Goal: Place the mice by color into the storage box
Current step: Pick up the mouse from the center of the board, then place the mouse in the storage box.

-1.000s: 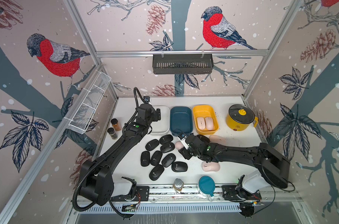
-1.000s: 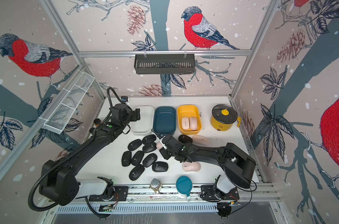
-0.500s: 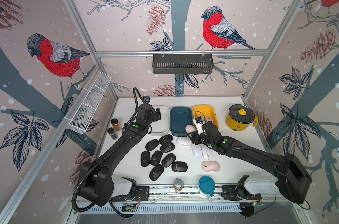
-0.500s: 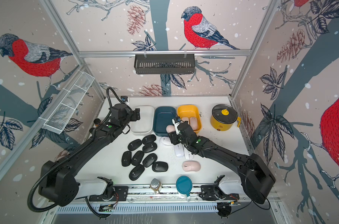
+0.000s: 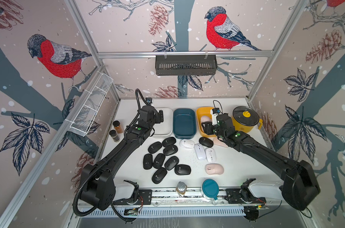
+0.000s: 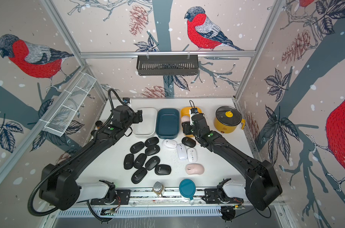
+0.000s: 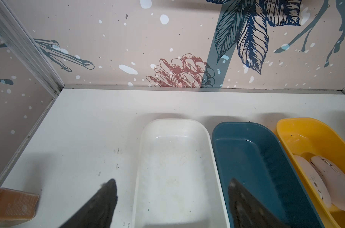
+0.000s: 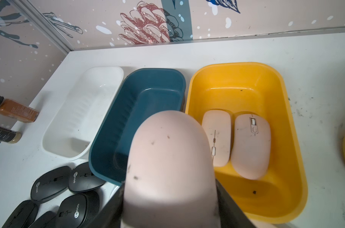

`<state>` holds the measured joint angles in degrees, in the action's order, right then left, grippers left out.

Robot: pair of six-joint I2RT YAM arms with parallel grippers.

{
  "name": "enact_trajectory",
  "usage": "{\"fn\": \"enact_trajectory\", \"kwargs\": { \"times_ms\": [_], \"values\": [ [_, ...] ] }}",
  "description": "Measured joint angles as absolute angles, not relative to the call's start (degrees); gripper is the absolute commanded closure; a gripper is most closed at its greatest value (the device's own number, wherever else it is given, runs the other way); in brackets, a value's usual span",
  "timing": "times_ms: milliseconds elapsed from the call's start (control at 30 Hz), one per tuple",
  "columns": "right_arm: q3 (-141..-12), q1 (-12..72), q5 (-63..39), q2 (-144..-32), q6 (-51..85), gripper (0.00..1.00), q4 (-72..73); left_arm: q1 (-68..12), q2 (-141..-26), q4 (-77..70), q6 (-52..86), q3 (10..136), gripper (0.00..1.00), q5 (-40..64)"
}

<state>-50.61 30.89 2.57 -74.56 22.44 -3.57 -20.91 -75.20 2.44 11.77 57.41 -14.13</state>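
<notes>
My right gripper (image 8: 169, 197) is shut on a pale pink mouse (image 8: 167, 158) and holds it in the air over the near edge where the blue box (image 8: 148, 102) meets the yellow box (image 8: 286, 110). Two pink mice (image 8: 217, 136) lie in the yellow box. My left gripper (image 7: 172, 183) hangs open and empty over the white box (image 7: 173, 167). In a top view, several black mice (image 5: 159, 159) cluster mid-table. Three white mice (image 5: 199, 151), another black mouse (image 5: 205, 141) and a pink mouse (image 5: 214, 169) lie to their right. One more pink mouse (image 5: 219, 142) is half hidden under my right arm.
A yellow lidded pot (image 5: 245, 119) stands right of the boxes. Two spice jars (image 5: 118, 126) stand at the table's left edge. A round teal lid (image 5: 210, 188) and a small jar (image 5: 181, 188) sit on the front rail. A wire basket (image 5: 90, 104) hangs on the left wall.
My right arm has lifted the pink mouse from the middle of the table and carried it back to the yellow box. The left arm has not moved.
</notes>
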Motion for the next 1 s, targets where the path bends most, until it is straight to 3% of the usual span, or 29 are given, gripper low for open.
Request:
{"fn": "enact_trajectory", "kwargs": {
  "times_ms": [433, 1000],
  "values": [
    [-56.58, 23.29, 5.19, -86.08, 22.26, 0.44, -4.43, -20.91, -75.22, 2.44, 11.62, 57.41, 0.14, -14.15],
    [-66.46, 20.58, 6.15, -102.48, 20.95, 0.45, -2.9, -20.91, -75.64, 2.61, 11.6, 57.41, 0.14, -14.2]
  ]
}}
